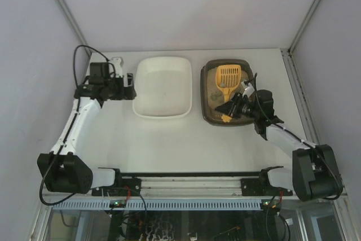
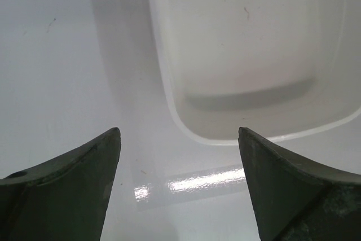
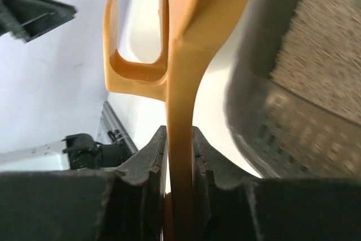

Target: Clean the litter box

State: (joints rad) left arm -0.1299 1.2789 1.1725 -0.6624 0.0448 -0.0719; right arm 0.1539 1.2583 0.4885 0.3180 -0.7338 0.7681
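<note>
One scooping pass is judged in hand: the scoop (image 1: 228,76), clamped by the right pincer (image 3: 180,139), is held up over the litter box (image 1: 203,88), right of the tub (image 1: 163,86); the left pincer (image 2: 179,134) is spread, gripping nothing. A level carry to the tub is needed next.

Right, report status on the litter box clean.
Left pincer open, empty, beside white tub. Right pincer shut on yellow scoop handle, head over litter box. Nothing seen between box and tub.

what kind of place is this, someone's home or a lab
Probably a lab robot test cell, not a home: a white table boxed in by blank panels, a left arm and right arm bolted to a rail, and only staged props, a white tub and a litter box.
</note>
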